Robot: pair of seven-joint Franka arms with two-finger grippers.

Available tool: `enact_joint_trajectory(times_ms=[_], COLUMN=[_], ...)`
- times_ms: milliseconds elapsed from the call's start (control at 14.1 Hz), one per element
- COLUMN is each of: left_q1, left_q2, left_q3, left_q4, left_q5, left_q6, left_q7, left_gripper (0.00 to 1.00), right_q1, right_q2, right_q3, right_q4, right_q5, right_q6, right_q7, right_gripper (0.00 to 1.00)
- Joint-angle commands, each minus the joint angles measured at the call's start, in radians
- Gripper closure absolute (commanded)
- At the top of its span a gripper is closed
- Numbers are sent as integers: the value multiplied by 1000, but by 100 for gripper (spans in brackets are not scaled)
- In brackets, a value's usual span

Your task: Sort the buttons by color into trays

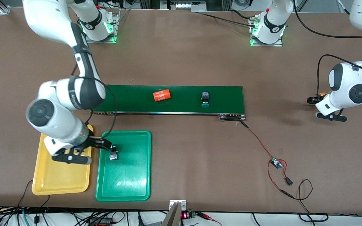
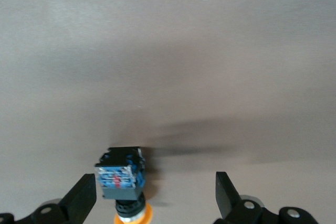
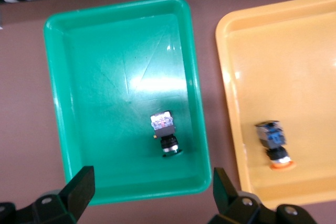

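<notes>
Here the right pincer (image 1: 107, 145) hangs wide open and empty at lower left of the front view, over the green tray (image 1: 137, 188), where a green button (image 1: 114, 153) lies. An orange button (image 3: 274, 147) lies in the yellow tray (image 1: 58, 183). Another green button (image 1: 205, 99) sits on the belt (image 1: 225, 97) beside an orange cylinder (image 1: 162, 95). At the right edge, the left pincer (image 2: 156, 195) gapes empty around, seemingly not touching, an orange button (image 2: 124, 179) on the desk (image 1: 181, 62).

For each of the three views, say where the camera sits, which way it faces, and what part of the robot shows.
Front: high, facing both arms across the table.
Left wrist: looks down at an orange button between open fingers.
Right wrist: looks down past open fingers at green tray and yellow tray.
Front and right wrist share the trays.
</notes>
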Motion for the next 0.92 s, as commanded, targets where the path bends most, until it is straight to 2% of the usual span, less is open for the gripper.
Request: enact_joint_trajectory(times_ms=[0, 284, 354, 425, 496, 567, 709, 851], left_q1=[2, 2, 5, 10, 17, 22, 17, 17], left_q2=[14, 63, 68, 71, 71, 72, 69, 50], left_q3=[45, 63, 63, 63, 63, 63, 62, 50], left_q4=[10, 11, 11, 11, 7, 4, 8, 10], left_q5=[43, 42, 40, 42, 43, 43, 43, 42], left_q6=[33, 38, 39, 38, 33, 33, 21, 12], left_q7=[40, 38, 37, 38, 41, 41, 70, 84], left_gripper=[0, 1, 5, 20, 45, 50, 73, 78], right_q1=[-2, 30, 30, 30, 30, 32, 56, 94], right_q2=[-87, -118, -118, -120, -120, -120, -120, -120], right_q3=[-40, -57, -55, -55, -57, -55, -55, -54], right_q4=[-22, -48, -51, -51, -50, -50, -53, -67], right_q5=[-11, -18, -17, -8, -6, -17, -36, -37], right_q6=[-105, -147, -155, -161, -161, -156, -164, -185], right_q7=[17, 19, 8, 27, 27, 21, 24, 51], right_gripper=[0, 0, 0, 0, 0, 0, 0, 0])
